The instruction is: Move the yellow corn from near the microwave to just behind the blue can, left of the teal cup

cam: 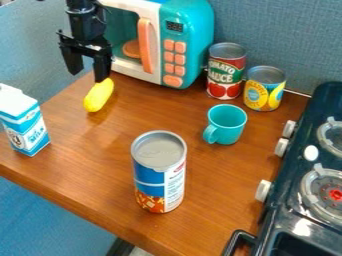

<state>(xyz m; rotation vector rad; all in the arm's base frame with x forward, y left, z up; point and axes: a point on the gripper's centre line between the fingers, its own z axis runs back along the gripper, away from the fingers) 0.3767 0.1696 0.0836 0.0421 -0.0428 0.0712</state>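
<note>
The black gripper (87,75) hangs at the upper left, in front of the toy microwave (188,42), with its two fingers spread apart and nothing between them. Just below its right fingertip is a yellow elongated toy vegetable (99,95) on the wooden table; whether the two touch, I cannot tell. A blue and white milk carton (25,122) stands at the left edge. Right of centre is a teal cup (227,123), its handle toward the lower left. A tall blue and white can (159,172) stands upright nearer the front.
A red tomato can (226,72) and a shorter yellow can (264,90) stand at the back, right of the microwave. Along the right side is a dark toy stove (314,150) with white knobs. The wooden table's (80,175) front edge slants down to the right.
</note>
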